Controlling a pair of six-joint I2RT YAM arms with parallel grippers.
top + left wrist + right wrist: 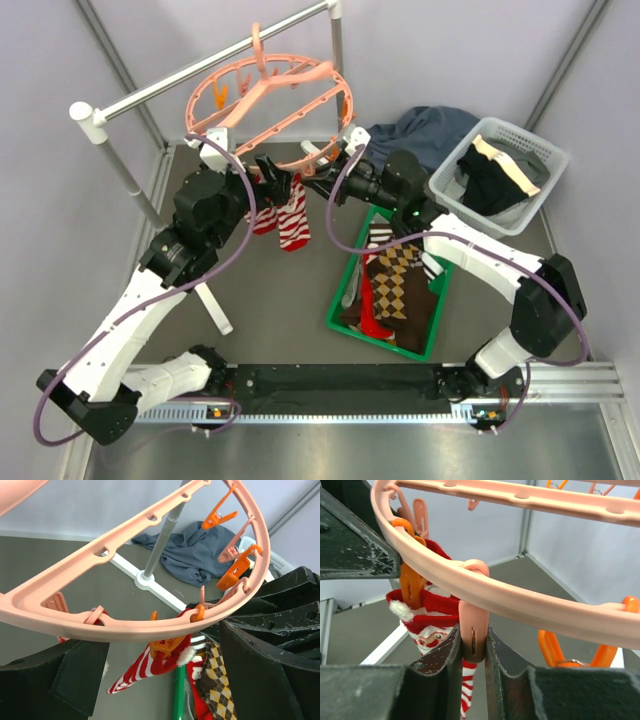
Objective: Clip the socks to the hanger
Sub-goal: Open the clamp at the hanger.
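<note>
A red-and-white striped sock point(292, 222) hangs from the near side of the hanger point(300, 72). An orange clip point(167, 647) on the pink ring bites its fluffy red top. In the top view it looks like two striped socks side by side there, but I cannot tell for sure. The hanger hangs by its hook from the grey rail point(200, 68) at the back, with more orange clips around its ring. Just beside the striped sock, a pink clip point(472, 635) hangs down from the ring. The right gripper point(472, 655) has its jaws pressed on this pink clip, one on each side. The left gripper point(160, 655) is under the ring, on the other side of the sock. Its jaws are wide apart and have nothing in them. The ring's rim runs across just above them. The rest of the socks lie in a green tray point(380, 344) on the worktop point(270, 300), under the right arm. There are brown-and-tan diamond socks point(400, 270) and a red sock point(372, 318) in the pile. Behind the tray lies a dark blue-grey cloth point(430, 128). Next to it, at the far right, stands a grey basket point(530, 138) with black and cream clothes inside.
</note>
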